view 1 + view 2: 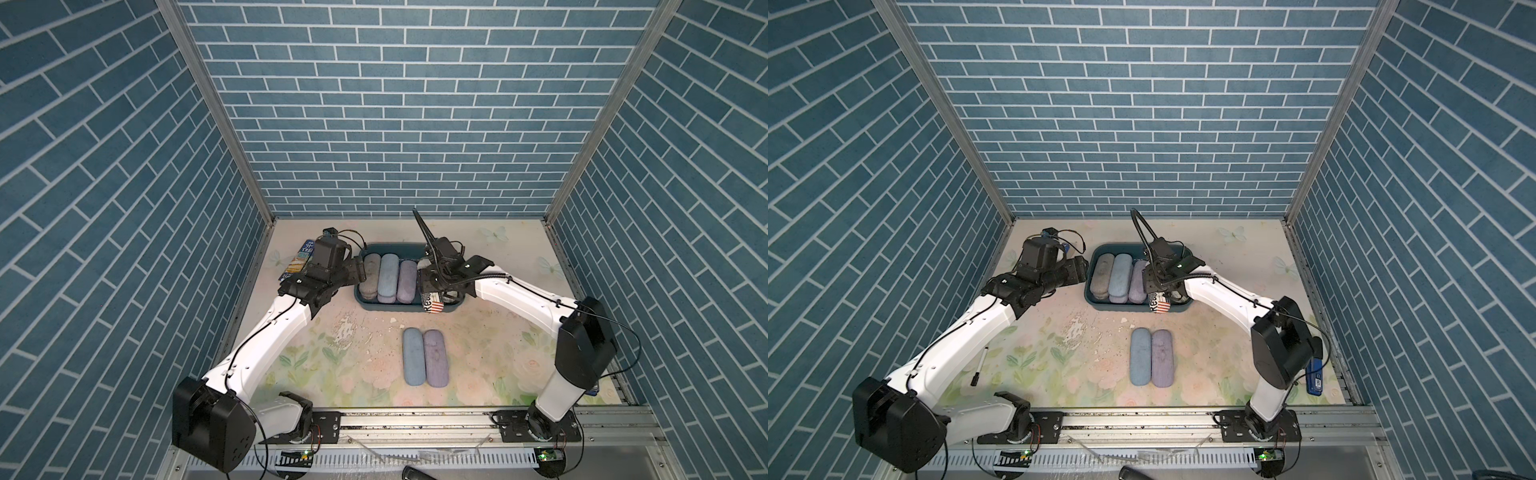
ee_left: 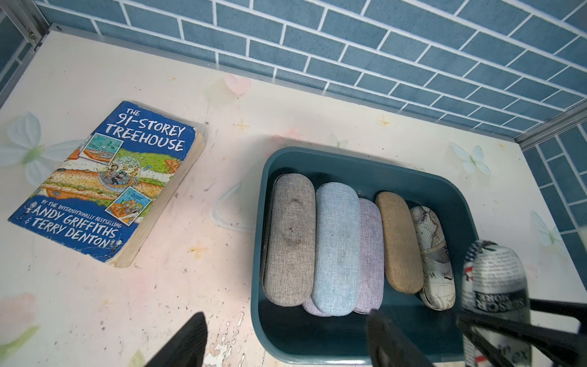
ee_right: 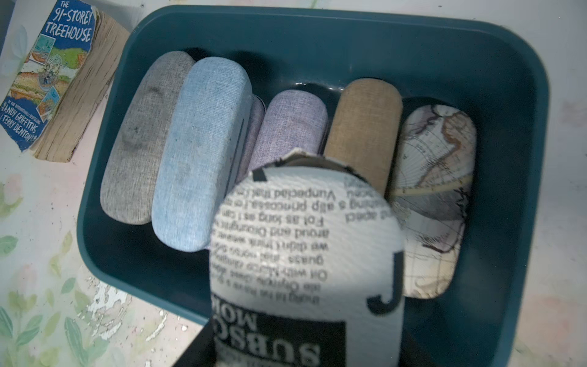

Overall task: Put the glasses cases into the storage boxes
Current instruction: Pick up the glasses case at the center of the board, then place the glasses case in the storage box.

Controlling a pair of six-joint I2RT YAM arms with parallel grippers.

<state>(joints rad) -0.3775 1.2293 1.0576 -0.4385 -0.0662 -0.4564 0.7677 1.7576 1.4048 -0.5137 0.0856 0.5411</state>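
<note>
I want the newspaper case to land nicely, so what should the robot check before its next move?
1. Right fingers clamp the newspaper case: ok.
2. Case over the teal tub: ok.
3. Free flat slot inside: not ok; tan case and map case complete a full-looking row.
4. Left fingers empty, at the tub's other end: ok.
5. All cases stowed: not ok; loose blue case and loose lilac case wait outside.
</note>
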